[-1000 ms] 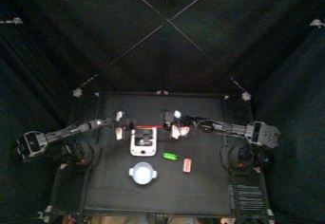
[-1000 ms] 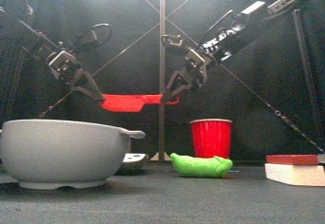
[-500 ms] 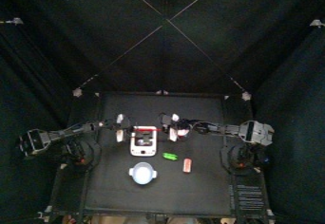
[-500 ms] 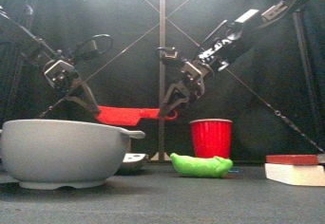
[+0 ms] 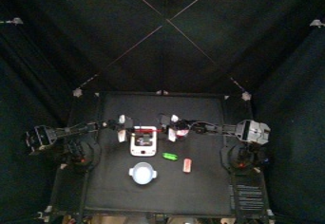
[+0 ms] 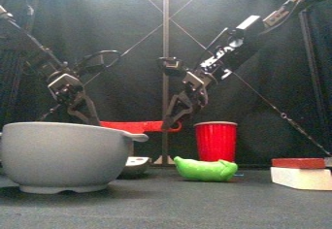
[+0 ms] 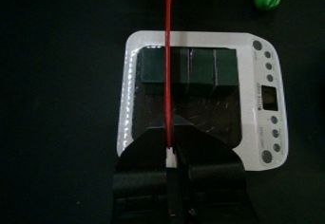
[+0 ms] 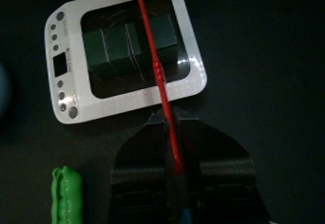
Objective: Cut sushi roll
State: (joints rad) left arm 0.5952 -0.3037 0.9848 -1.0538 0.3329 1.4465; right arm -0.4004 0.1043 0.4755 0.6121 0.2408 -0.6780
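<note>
Likely a robotics lab: black curtains [image 5: 51,66] pen in a small black desk [image 5: 114,171], two arms reach over it, with toy food and a bowl [image 6: 65,155].

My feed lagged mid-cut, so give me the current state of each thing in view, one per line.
Left tool: shut on one end of the red blade.
Right tool: shut on the blade's other end.
Red blade: level, held above the cooktop.
Sushi roll: lying on the cooktop under the blade.
White cooktop: flat on the table.
Red cup: upright.
Grey bowl: upright.
Green piece: lying on the table.
</note>
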